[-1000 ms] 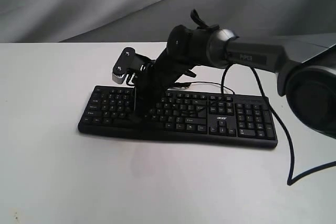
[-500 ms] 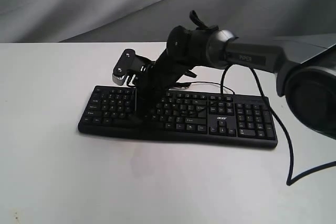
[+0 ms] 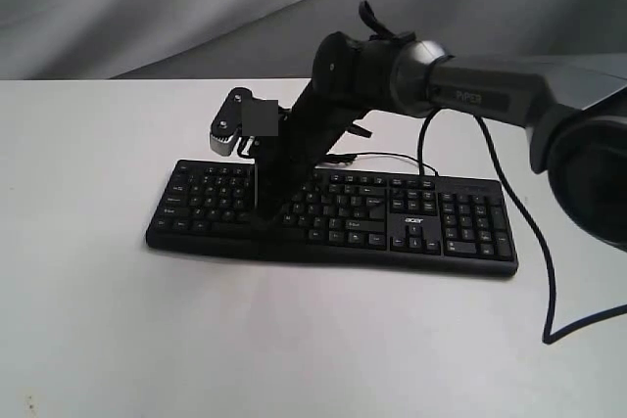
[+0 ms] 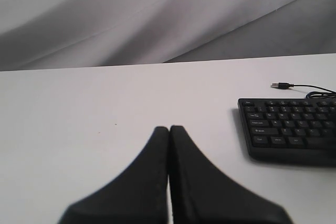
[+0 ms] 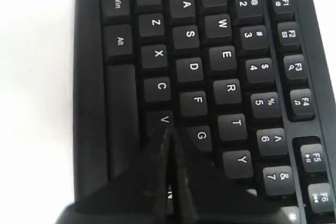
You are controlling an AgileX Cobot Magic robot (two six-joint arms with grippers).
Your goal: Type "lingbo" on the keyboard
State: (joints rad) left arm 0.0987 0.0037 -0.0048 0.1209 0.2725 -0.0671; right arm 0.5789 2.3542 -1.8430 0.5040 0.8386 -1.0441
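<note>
The black keyboard (image 3: 421, 227) lies across the middle of the white table. My right gripper (image 3: 263, 205) reaches over from the right and stands shut, pointing steeply down at the left-middle letter keys. In the right wrist view the right gripper (image 5: 169, 132) has its tips between the V and G legends of the keyboard (image 5: 210, 51); whether they touch a key I cannot tell. My left gripper (image 4: 169, 128) is shut and holds nothing, high over bare table beside the keyboard's (image 4: 294, 129) end. The exterior view does not show it.
The keyboard's thin USB cable (image 3: 392, 157) runs behind it, its plug (image 4: 281, 85) loose on the table. A thick black arm cable (image 3: 534, 261) hangs at the right. Grey cloth (image 3: 147, 7) backs the table (image 3: 98, 340).
The right arm's wrist has lifted slightly and swung a little to the right, so the gripper stands steeper. Its tips stay over the same group of keys.
</note>
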